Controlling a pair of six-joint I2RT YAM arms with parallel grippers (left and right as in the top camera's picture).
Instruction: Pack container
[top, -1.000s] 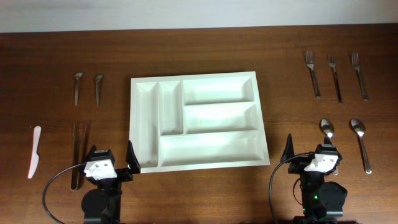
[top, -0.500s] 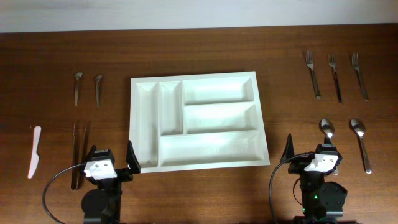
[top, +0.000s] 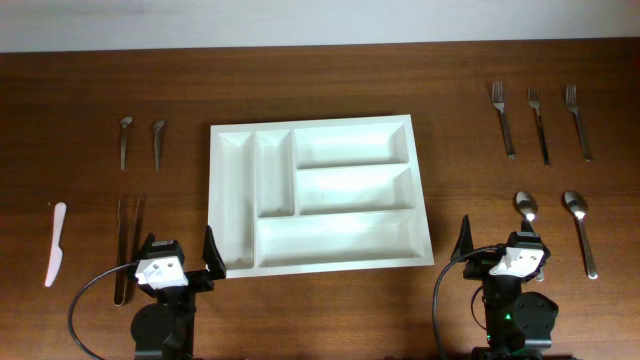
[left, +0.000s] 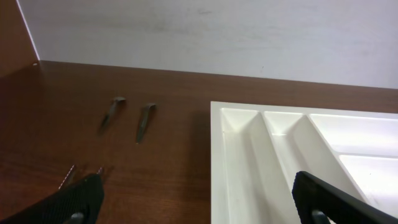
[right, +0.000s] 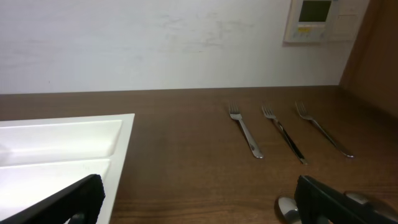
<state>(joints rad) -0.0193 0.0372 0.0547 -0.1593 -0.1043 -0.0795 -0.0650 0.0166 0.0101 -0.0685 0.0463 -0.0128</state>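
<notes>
Container (top: 310, 123): white, five compartments, frame centre.
Left gripper (left: 199, 193): jaws wide apart, lower left.
Right gripper (right: 199, 196): jaws wide apart, lower right.

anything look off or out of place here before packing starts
Only mildly: the container sits slightly askew to the table edge. It is empty and looks undamaged. The forks and spoons lie in neat rows beside it; nothing spilled.
</notes>
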